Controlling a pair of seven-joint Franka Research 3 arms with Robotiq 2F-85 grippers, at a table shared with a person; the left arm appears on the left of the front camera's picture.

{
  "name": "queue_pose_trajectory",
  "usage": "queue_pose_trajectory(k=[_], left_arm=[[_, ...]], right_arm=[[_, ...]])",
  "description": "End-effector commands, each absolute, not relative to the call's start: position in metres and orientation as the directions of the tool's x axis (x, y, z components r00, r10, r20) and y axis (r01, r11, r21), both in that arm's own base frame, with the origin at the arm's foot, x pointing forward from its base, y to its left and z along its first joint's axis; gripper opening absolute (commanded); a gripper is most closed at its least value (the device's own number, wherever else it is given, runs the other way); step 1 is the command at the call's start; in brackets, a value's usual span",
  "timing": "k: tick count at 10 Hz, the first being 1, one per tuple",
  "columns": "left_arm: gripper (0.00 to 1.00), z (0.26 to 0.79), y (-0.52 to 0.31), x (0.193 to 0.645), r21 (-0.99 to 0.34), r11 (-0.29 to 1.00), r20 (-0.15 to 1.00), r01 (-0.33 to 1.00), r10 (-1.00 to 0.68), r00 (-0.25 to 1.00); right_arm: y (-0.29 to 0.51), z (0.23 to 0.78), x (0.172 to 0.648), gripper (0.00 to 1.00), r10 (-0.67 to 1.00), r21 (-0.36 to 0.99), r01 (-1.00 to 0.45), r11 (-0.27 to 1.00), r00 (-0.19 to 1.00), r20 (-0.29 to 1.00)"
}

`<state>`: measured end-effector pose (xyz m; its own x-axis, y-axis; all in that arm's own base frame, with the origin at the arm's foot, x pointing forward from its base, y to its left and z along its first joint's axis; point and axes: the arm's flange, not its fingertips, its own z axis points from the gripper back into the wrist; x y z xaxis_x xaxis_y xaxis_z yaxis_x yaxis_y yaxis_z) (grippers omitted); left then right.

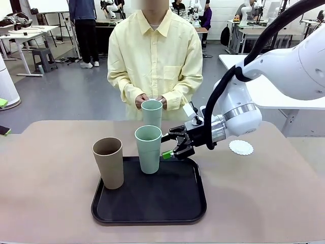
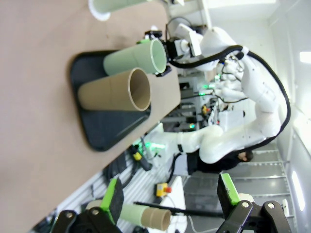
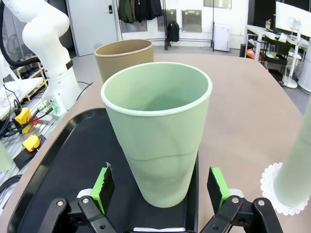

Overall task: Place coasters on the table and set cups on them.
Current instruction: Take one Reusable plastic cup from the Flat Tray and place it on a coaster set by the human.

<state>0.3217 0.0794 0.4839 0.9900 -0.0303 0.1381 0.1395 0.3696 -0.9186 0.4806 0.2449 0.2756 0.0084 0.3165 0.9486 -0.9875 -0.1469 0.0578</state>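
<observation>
Spreading across the front view, the large beige-tan tabletop (image 1: 45, 168) has a person in a pale yellow shirt (image 1: 155, 56) standing at its far side. The person's hands (image 1: 151, 100) are held together just behind the rim of a cup. The white right arm (image 1: 284, 66) reaches in from the right toward the middle.

A black rectangular plastic tray (image 1: 152, 206) lies on the near half of the table. On its left part stands a tall tan-brown matte tumbler (image 1: 108, 162), upright. Just to its right, on the tray's far edge, stands a tall pale mint green tumbler (image 1: 148, 150), also upright. A second mint green tumbler (image 1: 152, 113) stands beyond the tray in front of the person.

The right gripper (image 1: 165, 146) sits level with the middle of the nearer mint tumbler. Its jaws are spread wide to either side of the cup, and a gap shows at each green pad (image 3: 103, 187). The left gripper (image 2: 170, 194) hangs off the table's edge with its jaws wide apart and nothing between them.

The far mint tumbler rests on a round white lacy coaster (image 3: 267, 187). Another lacy white coaster (image 1: 240, 147) lies bare on the table to the tray's right, well apart from the cups.
</observation>
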Motion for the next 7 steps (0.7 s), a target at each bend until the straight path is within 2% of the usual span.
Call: queue_pose_trajectory(k=[1, 7], left_arm=[[1.00, 0.483, 0.080, 0.321, -0.919, 0.361, 0.154, 0.158, -0.041, 0.987], [1.00, 0.483, 0.080, 0.321, -0.919, 0.361, 0.154, 0.158, -0.041, 0.987]], right_arm=[[0.253, 0.273, 0.487, 1.00, 0.311, 0.081, -0.983, -0.165, 0.026, 0.950], [0.282, 0.251, 0.495, 1.00, 0.367, 0.093, -0.973, -0.212, 0.009, 0.930]])
